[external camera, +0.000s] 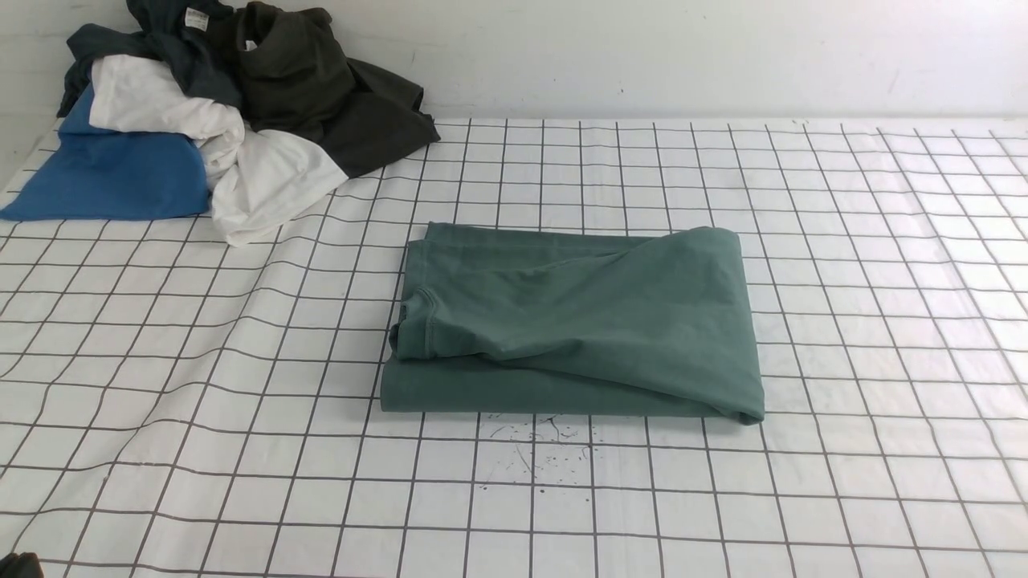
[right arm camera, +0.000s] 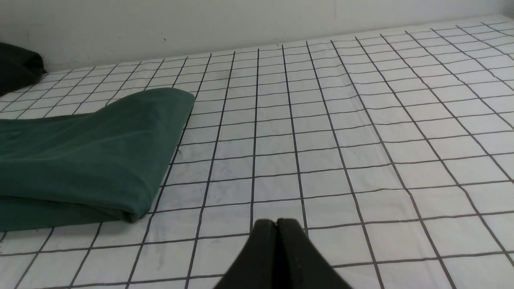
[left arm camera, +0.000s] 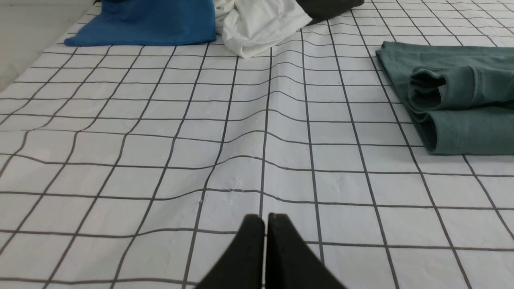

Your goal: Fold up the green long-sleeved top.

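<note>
The folded green long-sleeved top [external camera: 574, 321] lies apart from both closed tools.

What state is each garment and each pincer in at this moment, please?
Sage-green cotton long-sleeved top: folded into a flat rectangle, nothing touching it.
Heap of blue, white and dark garments: unfolded, crumpled.
Left pincer: shut, empty.
Right pincer: shut, empty.

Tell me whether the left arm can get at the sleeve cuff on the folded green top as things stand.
Probably yes: the left gripper is shut and empty, only bare checked cloth lies between it and the green top, and the cuff sits exposed on that near side.
</note>
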Controlling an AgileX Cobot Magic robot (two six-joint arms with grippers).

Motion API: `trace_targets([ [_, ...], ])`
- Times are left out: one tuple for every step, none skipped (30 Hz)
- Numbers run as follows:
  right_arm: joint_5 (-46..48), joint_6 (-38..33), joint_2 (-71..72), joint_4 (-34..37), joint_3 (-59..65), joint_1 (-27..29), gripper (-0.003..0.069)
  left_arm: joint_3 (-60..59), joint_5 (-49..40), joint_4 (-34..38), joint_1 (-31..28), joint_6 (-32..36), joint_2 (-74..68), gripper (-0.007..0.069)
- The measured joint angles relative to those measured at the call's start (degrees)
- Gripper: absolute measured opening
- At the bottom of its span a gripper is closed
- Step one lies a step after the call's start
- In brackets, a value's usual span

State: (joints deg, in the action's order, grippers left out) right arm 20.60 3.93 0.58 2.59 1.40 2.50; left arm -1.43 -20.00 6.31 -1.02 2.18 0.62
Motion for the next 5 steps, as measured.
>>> trace_targets([
  [0.0, 0.0, 0.0, 0.0, 0.0, 0.0, -0.0015, 0.0, 0.0, 0.0, 0.0, 0.0, 0.0, -0.0007],
  [0.0, 0.0, 0.0, 0.0, 0.0, 0.0, -0.0015, 0.0, 0.0, 0.0, 0.0, 0.0, 0.0, -0.0007],
  [0.0, 0.0, 0.0, 0.0, 0.0, 0.0, -0.0014, 0.0, 0.0, 0.0, 0.0, 0.0, 0.0, -0.0007],
  [0.0, 0.0, 0.0, 0.0, 0.0, 0.0, -0.0014, 0.0, 0.0, 0.0, 0.0, 0.0, 0.0, -0.0007],
  [0.0, 0.0, 0.0, 0.0, 0.0, 0.0, -0.0014, 0.0, 0.0, 0.0, 0.0, 0.0, 0.0, -0.0007],
])
